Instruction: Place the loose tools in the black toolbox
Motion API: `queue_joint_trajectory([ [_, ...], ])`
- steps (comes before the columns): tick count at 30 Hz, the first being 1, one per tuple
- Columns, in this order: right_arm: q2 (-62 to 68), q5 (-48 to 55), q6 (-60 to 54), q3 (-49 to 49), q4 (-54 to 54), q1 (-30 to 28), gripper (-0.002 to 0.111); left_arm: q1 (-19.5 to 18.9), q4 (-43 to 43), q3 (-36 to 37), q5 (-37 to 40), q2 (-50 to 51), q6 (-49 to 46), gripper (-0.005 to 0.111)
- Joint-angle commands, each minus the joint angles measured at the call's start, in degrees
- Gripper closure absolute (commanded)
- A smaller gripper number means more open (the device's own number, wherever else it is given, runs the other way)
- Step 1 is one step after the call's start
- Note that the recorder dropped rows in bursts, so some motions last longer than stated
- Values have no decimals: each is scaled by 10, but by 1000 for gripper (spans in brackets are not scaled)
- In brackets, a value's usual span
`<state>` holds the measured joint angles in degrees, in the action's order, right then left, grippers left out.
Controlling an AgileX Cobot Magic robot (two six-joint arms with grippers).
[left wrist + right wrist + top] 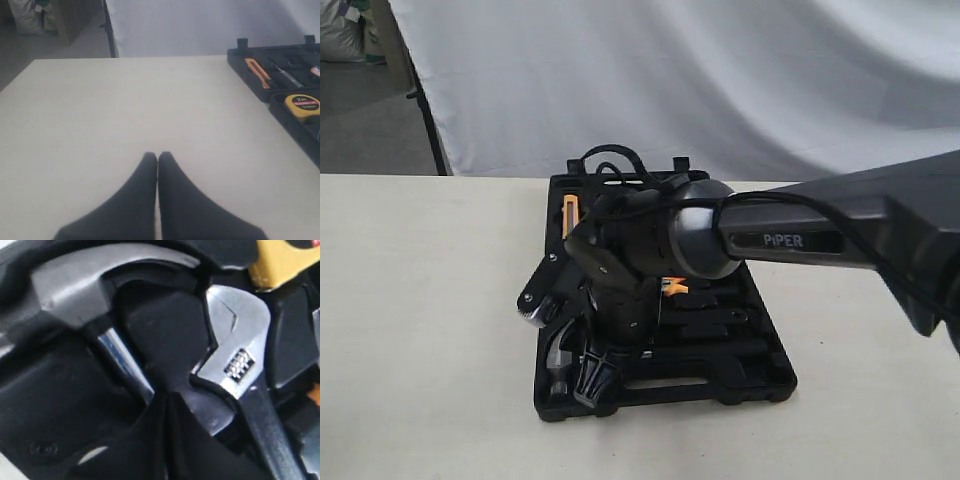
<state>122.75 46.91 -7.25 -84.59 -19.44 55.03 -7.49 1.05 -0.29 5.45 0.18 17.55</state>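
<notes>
The black toolbox [760, 385] lies open on the table, and my right arm reaches across it. In the right wrist view the steel claw hammer [75, 285] and the silver adjustable wrench [235, 350] lie side by side on the moulded black plastic [45, 390]. My right gripper [167, 400] is shut and empty, its tips down between the hammer's shaft and the wrench's head. The exterior view shows that gripper [592, 380] low at the case's front left corner, beside the hammer head [558, 362]. My left gripper [157, 156] is shut over bare table, well apart from the toolbox [240, 62].
A yellow tape measure [302, 105] and an orange-handled tool [259, 73] sit in recesses of the case. A white cloth backdrop [720, 80] hangs behind the table [420, 330]. The right arm's cable loops over the back of the case.
</notes>
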Motion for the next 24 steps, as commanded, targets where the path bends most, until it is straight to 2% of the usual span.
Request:
queue_joint_trajectory([
  [1, 25, 75, 6, 18, -13, -12, 109, -15, 3, -2, -4, -2, 3, 106],
  [11, -122, 14, 28, 11, -16, -15, 109, -15, 3, -2, -4, -2, 3, 106],
  [17, -196, 13, 30, 11, -16, -15, 109, -15, 3, -2, -4, -2, 3, 106],
  [24, -259, 9, 49, 55, -27, -16, 109, -15, 3, -2, -4, -2, 3, 106],
])
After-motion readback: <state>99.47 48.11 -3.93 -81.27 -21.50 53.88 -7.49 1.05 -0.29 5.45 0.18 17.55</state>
